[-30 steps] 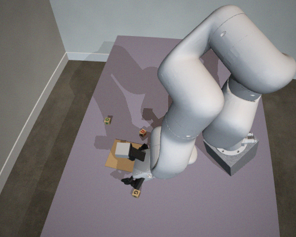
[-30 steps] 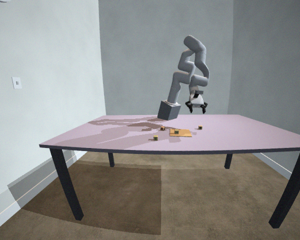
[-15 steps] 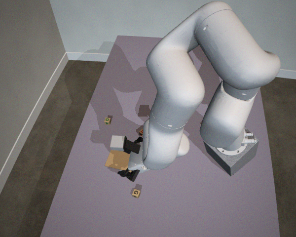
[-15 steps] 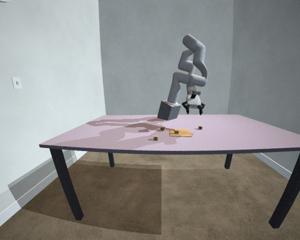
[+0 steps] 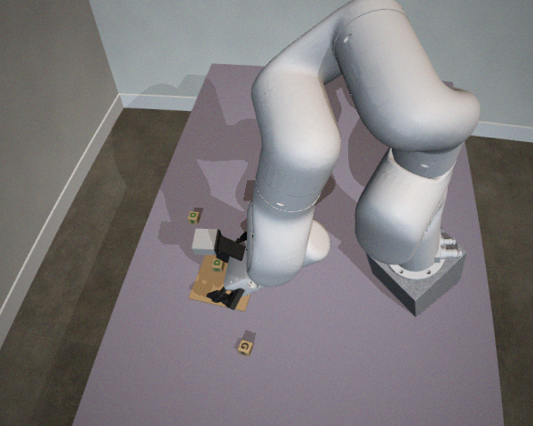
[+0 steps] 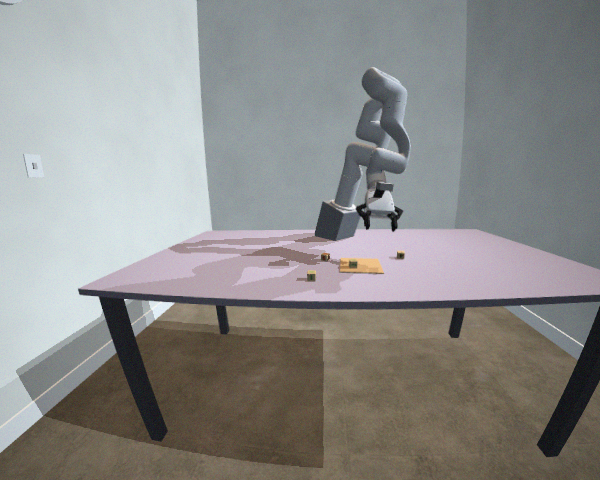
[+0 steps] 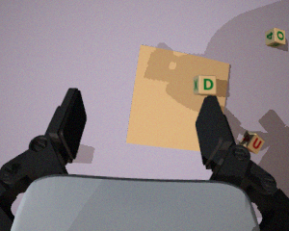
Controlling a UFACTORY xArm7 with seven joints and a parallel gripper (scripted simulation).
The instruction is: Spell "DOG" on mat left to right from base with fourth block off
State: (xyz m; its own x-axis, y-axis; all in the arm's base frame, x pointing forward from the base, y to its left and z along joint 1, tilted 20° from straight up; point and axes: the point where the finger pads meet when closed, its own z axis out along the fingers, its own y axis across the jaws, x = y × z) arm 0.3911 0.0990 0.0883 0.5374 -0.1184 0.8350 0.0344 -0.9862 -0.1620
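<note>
Tan mat [image 7: 159,111] below wide, empty jaws.

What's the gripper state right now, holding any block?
Gripper: open wide, holding nothing, hanging above the mat.

Top looks steeply down, exterior stands far, wrist close; seemingly all share the mat [image 5: 202,281].

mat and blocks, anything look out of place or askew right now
Nothing is damaged or tipped. The tan mat lies flat, and the D block sits on it, close to one edge. The O block, G block and U block lie scattered off the mat. The open claw hangs above, empty.
</note>
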